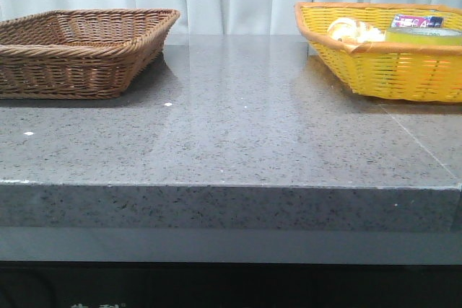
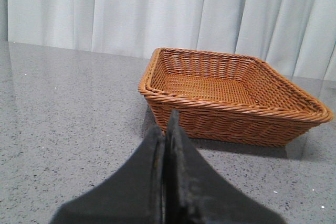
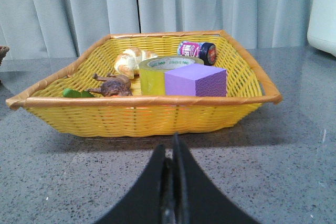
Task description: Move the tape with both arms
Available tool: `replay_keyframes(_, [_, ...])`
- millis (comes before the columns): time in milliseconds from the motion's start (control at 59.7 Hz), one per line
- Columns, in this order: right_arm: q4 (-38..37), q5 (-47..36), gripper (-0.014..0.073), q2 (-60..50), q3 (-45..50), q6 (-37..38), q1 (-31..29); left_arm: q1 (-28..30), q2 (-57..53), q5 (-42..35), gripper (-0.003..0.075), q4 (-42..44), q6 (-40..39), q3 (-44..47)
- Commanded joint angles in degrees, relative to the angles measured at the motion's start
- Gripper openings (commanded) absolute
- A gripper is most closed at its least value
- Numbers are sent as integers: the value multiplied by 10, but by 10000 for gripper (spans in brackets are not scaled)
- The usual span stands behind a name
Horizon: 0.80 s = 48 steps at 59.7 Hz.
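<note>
The tape (image 3: 160, 74), a chunky yellow-green roll with a pale printed core, lies in the yellow basket (image 3: 147, 114) behind a purple block (image 3: 196, 81). In the front view only its yellow-green top (image 1: 422, 36) shows over the yellow basket's rim (image 1: 375, 70) at the back right. My right gripper (image 3: 170, 148) is shut with nothing in it, low over the table short of that basket. My left gripper (image 2: 165, 124) is shut and empty too, pointing at the brown wicker basket (image 2: 231, 114). Neither arm shows in the front view.
The brown basket (image 1: 79, 55) at the back left holds nothing. Beside the tape lie a purple can (image 3: 197, 51), a croissant (image 3: 132, 60), a brown toy figure (image 3: 113, 85) and something green (image 3: 76, 93). A white object (image 3: 323, 14) stands past the yellow basket. Curtains hang behind the grey stone table (image 1: 231, 135).
</note>
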Motion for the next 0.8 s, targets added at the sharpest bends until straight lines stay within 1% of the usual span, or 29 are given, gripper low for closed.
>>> replay_keyframes(0, [0, -50, -68, -16, -15, -2, -4, 0, -11, -47, -20, -1, -6, 22])
replay_keyframes(168, [0, -37, -68, -16, -15, -2, -4, 0, -11, -79, -20, -1, -6, 21])
replay_keyframes(302, [2, -15, -68, -16, -27, -2, -4, -1, -10, -71, -20, -1, -6, -4])
replay_keyframes(419, [2, 46, -68, -16, -72, -2, -4, -1, 3, -8, -20, -1, -6, -71])
replay_keyframes(536, [2, 100, -68, 0, -139, -2, -4, -1, 40, 54, -20, 3, -6, -157])
replay_keyframes(788, [-10, 209, -68, 99, -302, -3, -4, -1, 178, 190, -20, 3, -2, -365])
